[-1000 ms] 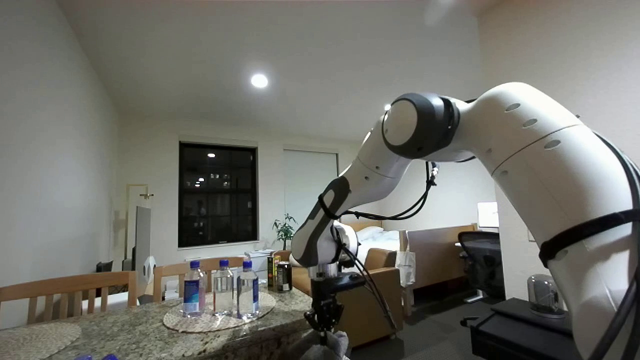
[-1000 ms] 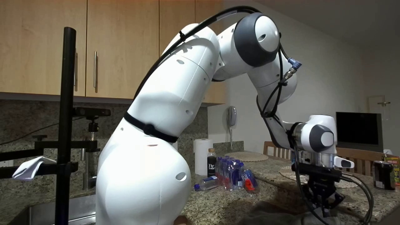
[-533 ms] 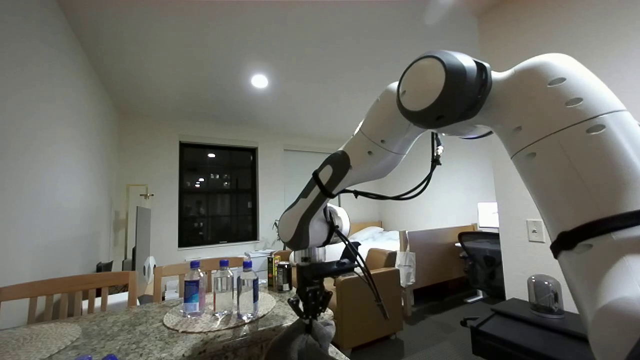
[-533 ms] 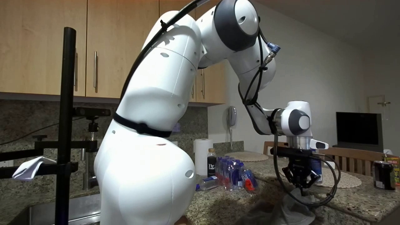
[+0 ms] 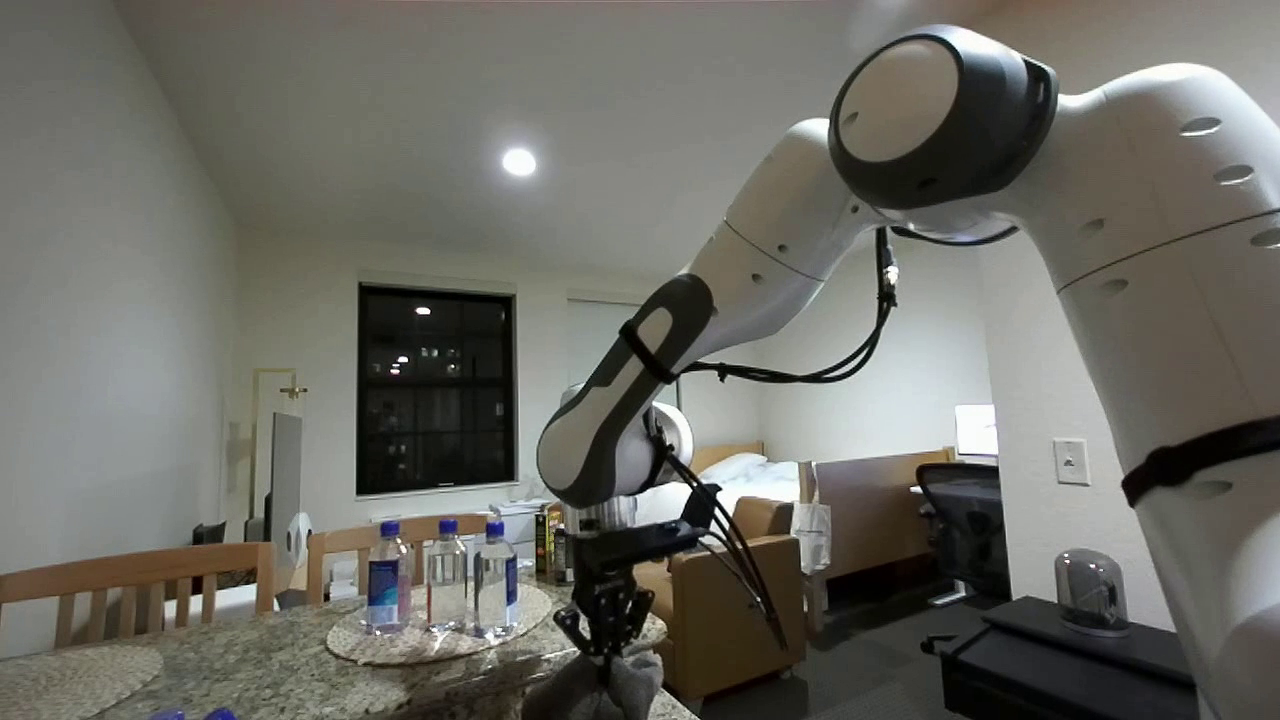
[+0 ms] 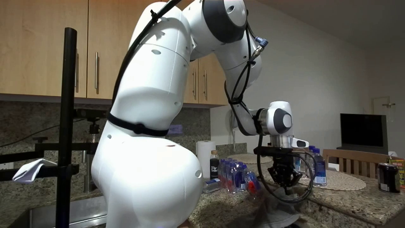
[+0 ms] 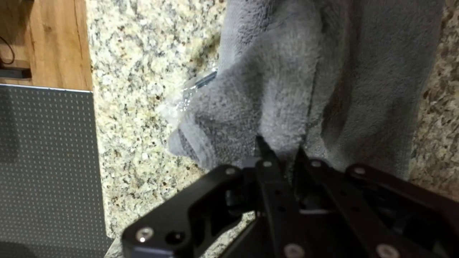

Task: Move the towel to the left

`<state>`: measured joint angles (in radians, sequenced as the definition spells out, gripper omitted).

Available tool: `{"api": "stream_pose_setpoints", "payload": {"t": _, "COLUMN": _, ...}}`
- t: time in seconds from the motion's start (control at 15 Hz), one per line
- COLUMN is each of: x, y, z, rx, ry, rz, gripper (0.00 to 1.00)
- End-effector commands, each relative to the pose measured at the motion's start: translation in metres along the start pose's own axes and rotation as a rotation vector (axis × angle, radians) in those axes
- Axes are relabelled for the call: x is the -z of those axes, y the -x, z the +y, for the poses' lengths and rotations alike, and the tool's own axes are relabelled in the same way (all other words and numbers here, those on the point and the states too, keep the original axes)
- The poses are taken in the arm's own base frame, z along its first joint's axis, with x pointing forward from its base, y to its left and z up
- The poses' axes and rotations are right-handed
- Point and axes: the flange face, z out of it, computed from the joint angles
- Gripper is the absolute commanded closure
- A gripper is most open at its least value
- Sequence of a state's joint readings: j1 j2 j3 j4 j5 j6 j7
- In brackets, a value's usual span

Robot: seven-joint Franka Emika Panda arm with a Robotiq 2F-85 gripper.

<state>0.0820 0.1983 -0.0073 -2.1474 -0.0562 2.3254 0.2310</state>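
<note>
The grey towel [image 7: 287,71] is bunched up and fills much of the wrist view. It also shows below the gripper in both exterior views, at the bottom edge in an exterior view [image 5: 636,686] and draped beside the raised counter in an exterior view [image 6: 278,211]. My gripper [image 7: 279,144] points down and is shut on a fold of the towel, which sits between the fingertips. The gripper also shows in both exterior views [image 5: 605,662] [image 6: 286,190]. The towel hangs from the fingers; its lower part is partly hidden, and I cannot tell how much touches the counter.
Water bottles [image 5: 446,578] stand on a round woven mat [image 5: 400,650] on the raised counter [image 5: 270,670]. A pack of bottles [image 6: 232,175] lies left of the gripper on the lower counter [image 6: 218,205]. A black can [image 6: 388,178] stands at the right. Clear plastic [image 7: 190,89] lies beside the towel.
My gripper has moved left in both exterior views and risen in one of them, carrying the held towel along. The bottles on the mat have come into view behind it.
</note>
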Motion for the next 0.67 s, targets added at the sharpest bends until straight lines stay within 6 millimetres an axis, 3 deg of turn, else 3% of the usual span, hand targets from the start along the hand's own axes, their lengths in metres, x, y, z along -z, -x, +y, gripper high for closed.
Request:
{"api": "stream_pose_setpoints", "payload": {"t": 0.0, "x": -0.011, "y": 0.02, "z": -0.031, "rx": -0.07, "ry": 0.027, "rz": 0.013, "gripper": 0.91}}
{"api": "stream_pose_setpoints", "payload": {"t": 0.2, "x": -0.02, "y": 0.034, "z": -0.075, "rx": -0.122, "ry": 0.022, "rz": 0.01, "gripper": 0.91}}
{"api": "stream_pose_setpoints", "payload": {"t": 0.4, "x": -0.019, "y": 0.04, "z": -0.125, "rx": -0.236, "ry": -0.039, "rz": 0.126, "gripper": 0.92}}
{"api": "stream_pose_setpoints", "payload": {"t": 0.6, "x": -0.014, "y": 0.041, "z": -0.164, "rx": -0.318, "ry": -0.068, "rz": 0.252, "gripper": 0.92}}
